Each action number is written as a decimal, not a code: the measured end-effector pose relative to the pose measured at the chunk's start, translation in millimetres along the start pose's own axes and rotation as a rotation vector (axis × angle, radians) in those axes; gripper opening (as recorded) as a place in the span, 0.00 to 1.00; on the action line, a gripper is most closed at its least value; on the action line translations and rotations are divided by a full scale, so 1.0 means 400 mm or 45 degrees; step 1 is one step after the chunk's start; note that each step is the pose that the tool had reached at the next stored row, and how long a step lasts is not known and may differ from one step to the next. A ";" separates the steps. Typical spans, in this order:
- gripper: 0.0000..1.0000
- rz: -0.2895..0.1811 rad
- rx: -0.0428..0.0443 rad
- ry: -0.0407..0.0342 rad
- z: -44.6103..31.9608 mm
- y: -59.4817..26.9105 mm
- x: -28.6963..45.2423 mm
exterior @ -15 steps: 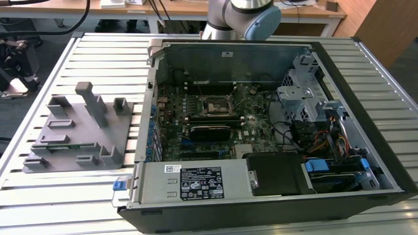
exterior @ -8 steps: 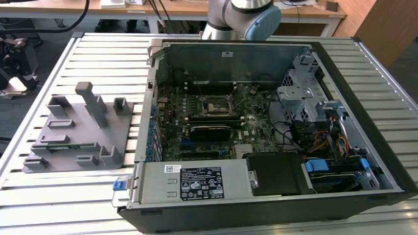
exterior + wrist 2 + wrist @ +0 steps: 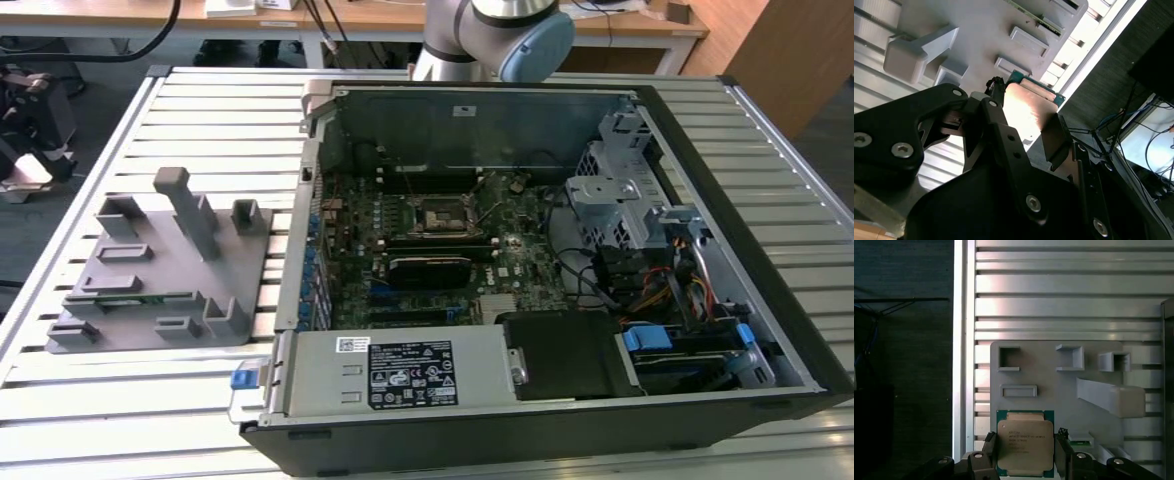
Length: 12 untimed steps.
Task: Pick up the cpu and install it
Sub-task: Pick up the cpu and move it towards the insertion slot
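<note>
Two fingers (image 3: 990,455) of my tool (image 3: 1025,450) grip the cpu (image 3: 1025,440), one on each of two opposite sides. The tool is narrow and holds the chip by its thin edges. Both wrist views show the silvery metal top and the green rim of the chip between the fingers.

The cpu hangs in the air above the grey fixture plate (image 3: 1054,390), clear of its pockets and blocks. This plate lies on the slatted bench (image 3: 1064,290), close to the bench edge on the exterior view's left. From the height of the chip over the plate, I judge that the picking step is done and the carrying step is in hand. The installing is not yet begun.

The open computer case (image 3: 481,120) takes the middle of the bench and the side toward the exterior view's right, close beside the fixture plate. Inside it the motherboard (image 3: 507,250) lies flat. The black square CPU socket (image 3: 438,215) sits toward the far wall of the case. I cannot tell whether its frame is open.

In my judgement the next move calls for a level chip, because the grip is only on the edges. It also needs enough height to pass over the near wall of the case. Above the socket, the chip must be square to the socket's sides.
</note>
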State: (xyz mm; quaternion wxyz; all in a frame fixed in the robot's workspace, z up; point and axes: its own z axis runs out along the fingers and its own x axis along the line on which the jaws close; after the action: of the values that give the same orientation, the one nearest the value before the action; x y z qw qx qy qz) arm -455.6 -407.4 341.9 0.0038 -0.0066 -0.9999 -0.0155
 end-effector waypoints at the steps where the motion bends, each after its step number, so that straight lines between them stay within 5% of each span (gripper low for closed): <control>1: 0.54 0.000 0.000 0.0000 -0.002 0.000 0.000; 12: 0.54 0.000 -0.001 -0.0007 -0.020 0.001 0.000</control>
State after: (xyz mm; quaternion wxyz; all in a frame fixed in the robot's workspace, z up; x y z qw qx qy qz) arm -455.6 -407.5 349.8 0.0035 -0.0066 -0.9998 -0.0158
